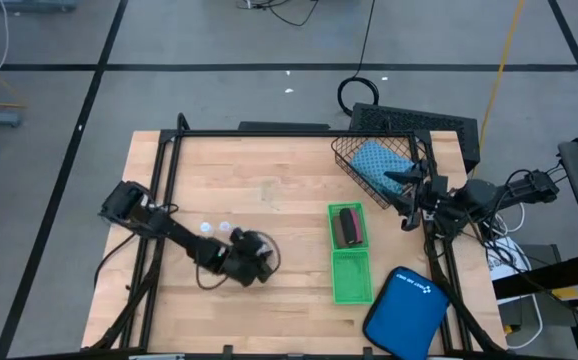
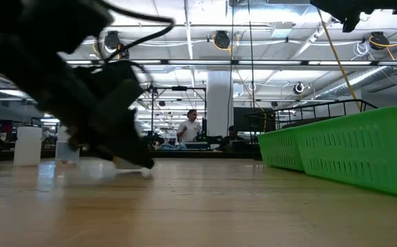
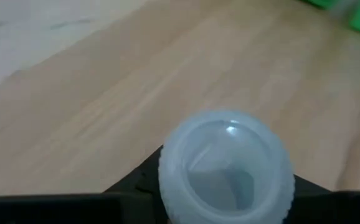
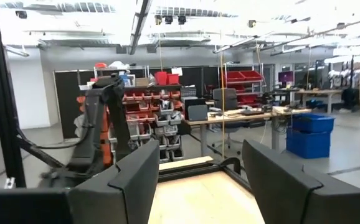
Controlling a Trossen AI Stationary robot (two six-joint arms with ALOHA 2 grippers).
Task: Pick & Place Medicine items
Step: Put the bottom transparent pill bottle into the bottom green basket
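Table [image 1: 269,180]: wood, carries green tray [image 1: 350,262], wire basket [image 1: 369,160] at far right corner holding teal pouch [image 1: 381,163].

Left gripper [image 1: 254,262]: low at table's near-left middle, fingers narrowed onto white bottle [image 3: 223,168]; grasp step in hand.

Right gripper [image 4: 198,180]: waits by basket, fingers apart, empty.

Bottle: appears upright, long axis vertical, cap toward wrist camera.

Two more bottles [image 1: 215,227] stand just beside arm.

Next move, judged: lift straight, carry toward basket or tray without tilting.

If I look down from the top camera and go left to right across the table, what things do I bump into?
Two white bottles → left end effector → green tray → wire basket with teal pouch → right end effector.
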